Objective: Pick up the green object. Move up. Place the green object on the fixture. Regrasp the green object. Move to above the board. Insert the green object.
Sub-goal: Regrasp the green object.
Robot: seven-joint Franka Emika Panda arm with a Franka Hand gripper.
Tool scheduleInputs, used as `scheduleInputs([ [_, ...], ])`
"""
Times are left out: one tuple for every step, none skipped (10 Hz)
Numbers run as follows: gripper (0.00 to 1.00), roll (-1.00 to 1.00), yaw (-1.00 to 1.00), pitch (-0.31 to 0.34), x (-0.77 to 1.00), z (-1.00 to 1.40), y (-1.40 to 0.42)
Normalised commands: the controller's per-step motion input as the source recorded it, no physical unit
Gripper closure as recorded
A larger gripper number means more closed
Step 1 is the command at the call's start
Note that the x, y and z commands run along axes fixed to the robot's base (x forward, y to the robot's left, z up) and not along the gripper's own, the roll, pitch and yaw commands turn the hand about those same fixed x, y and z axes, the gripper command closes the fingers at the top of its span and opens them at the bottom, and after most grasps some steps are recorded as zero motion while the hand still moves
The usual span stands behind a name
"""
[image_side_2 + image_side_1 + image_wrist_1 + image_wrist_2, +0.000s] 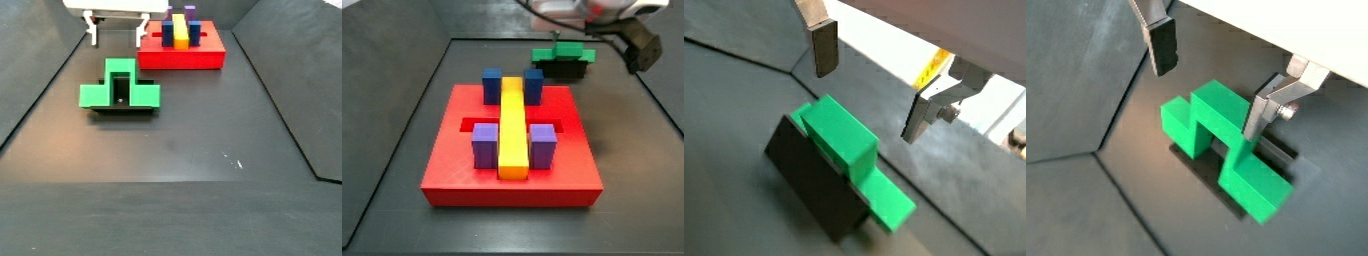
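The gripper (1213, 85) hangs with its jaws spread wide and nothing between them. In both wrist views its two silver fingers (824, 48) point down, well apart, their dark pads bare. In a side view the fingers (94, 36) stand clear above the floor, and the arm's body (589, 10) shows blurred overhead.

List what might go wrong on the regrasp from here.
1. The green object lies on the fixture and overhangs it; a push from one side could tip it off.
2. The end effector is open and clear of it in both wrist views; closing off-centre could skew it for the board.
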Motion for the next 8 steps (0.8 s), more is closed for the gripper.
scheduleInputs([
  [0.00,0.33,0.17,0.000,0.00,-0.17,-0.14],
  [0.00,0.23,0.16,0.000,0.00,-0.17,-0.11],
  [0.00,0.13,0.17,0.000,0.16,-0.17,-0.09],
  [0.00,0.07,0.20,0.000,0.18,-0.23,-0.05],
  [0.00,0.01,0.25,0.000,0.13,-0.33,0.00],
  [0.00,0.00,0.25,0.000,0.06,-0.31,0.00],
  [0.00,-0.01,0.21,0.000,0.01,-0.22,0.00],
  [0.00,0.00,0.18,0.000,0.00,-0.19,0.00],
])
